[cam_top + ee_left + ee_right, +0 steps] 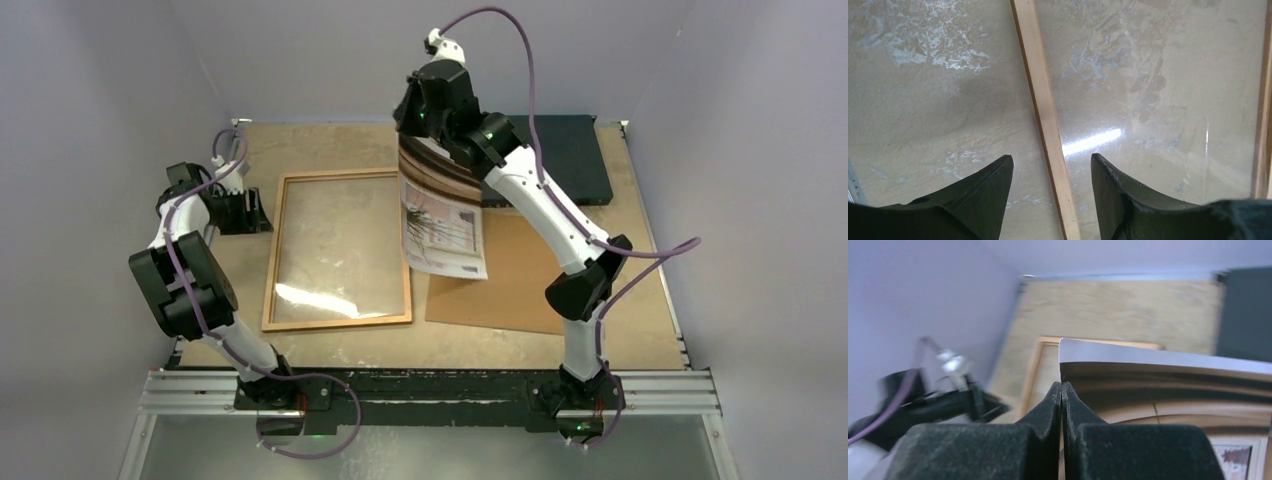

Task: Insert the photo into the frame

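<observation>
In the top view the right tool (pixel 418 138) sits at upper centre, clenched on the top edge of the photo (pixel 442 222). The print hangs from that grip and curves downward, its printed side towards the camera. Its lower left corner overlaps the right rail of the frame (pixel 338 321), and its lower right corner lies over the brown hardboard sheet (pixel 512 285). Whether that lower edge touches anything below cannot be told.

The right wrist view confirms the grip. The right tool's (pixel 1062 386) two dark pads are pressed together near the left corner of the glossy photo (pixel 1168 385), which stretches away to the right of the picture.

The frame lies flat on the bench (pixel 330 140), left of centre in the top view. Its clear pane shows the bench surface and a bright glare near its lower edge.

The left tool (pixel 258 213) is at the left of the top view, just beside the frame's upper left corner and pointing towards it. In the left wrist view the left tool (pixel 1050 161) is released, its jaws standing apart with nothing clamped. One pale wooden rail of the frame (pixel 1040 90) runs from the top of the picture down between them. Contact with that rail cannot be judged.

A black flat box (pixel 572 160) lies at the upper right of the bench, behind the right arm.
</observation>
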Controlling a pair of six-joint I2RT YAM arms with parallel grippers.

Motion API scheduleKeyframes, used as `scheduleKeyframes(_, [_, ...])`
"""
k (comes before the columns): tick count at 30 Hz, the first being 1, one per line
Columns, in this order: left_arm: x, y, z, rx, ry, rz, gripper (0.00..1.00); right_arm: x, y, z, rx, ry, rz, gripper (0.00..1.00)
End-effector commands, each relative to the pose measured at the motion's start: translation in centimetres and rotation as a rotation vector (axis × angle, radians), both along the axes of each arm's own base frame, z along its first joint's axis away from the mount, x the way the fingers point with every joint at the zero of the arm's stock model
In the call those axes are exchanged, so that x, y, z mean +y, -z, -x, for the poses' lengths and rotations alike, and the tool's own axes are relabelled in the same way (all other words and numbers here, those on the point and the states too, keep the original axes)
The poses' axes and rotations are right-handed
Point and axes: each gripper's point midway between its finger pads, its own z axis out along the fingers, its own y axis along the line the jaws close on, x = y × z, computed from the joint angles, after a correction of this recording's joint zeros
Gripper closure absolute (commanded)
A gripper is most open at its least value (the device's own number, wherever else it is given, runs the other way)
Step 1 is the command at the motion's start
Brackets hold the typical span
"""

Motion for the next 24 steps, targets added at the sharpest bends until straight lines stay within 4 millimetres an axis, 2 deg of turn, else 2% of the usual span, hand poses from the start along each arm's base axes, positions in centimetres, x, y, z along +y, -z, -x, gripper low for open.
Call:
scheduleKeyframes(1, [0.9,-3.1,-0.9,-0.079,-0.066,0.021,0.43,6.1,-9.1,5.2,-0.152,-0.349,-0.255,1.0])
scheduleKeyframes(4, [2.6,-3.5,-1.2,-0.092,-0.13,-0.003,0.43,6.2,-13.5,7.6,-0.232,-0.436,-0.377,1.0])
scheduleKeyframes(8, [4.3,-3.7,-1.2,-0.103,-0.194,-0.054,0.42,3.1,-17.4,9.9,-0.337,-0.405,-0.47,1.0])
scheduleKeyframes(13, [5.0,-3.1,-1.0,-0.099,-0.232,-0.065,0.42,-1.1,-14.4,9.4,-0.31,-0.243,-0.501,1.0])
scheduleKeyframes(19, [4.7,-2.6,-0.7,-0.09,-0.226,-0.057,0.42,-6.8,-8.6,6.9,-0.187,-0.031,-0.543,1.0])
scheduleKeyframes(22, [4.6,-2.4,-0.5,-0.089,-0.223,-0.053,0.42,-8.3,-5.8,5.8,-0.134,0.021,-0.545,1.0])
scheduleKeyframes(24, [4.4,-2.4,-0.5,-0.089,-0.221,-0.049,0.42,-8.1,-5.3,5.5,-0.122,0.001,-0.557,1.0])
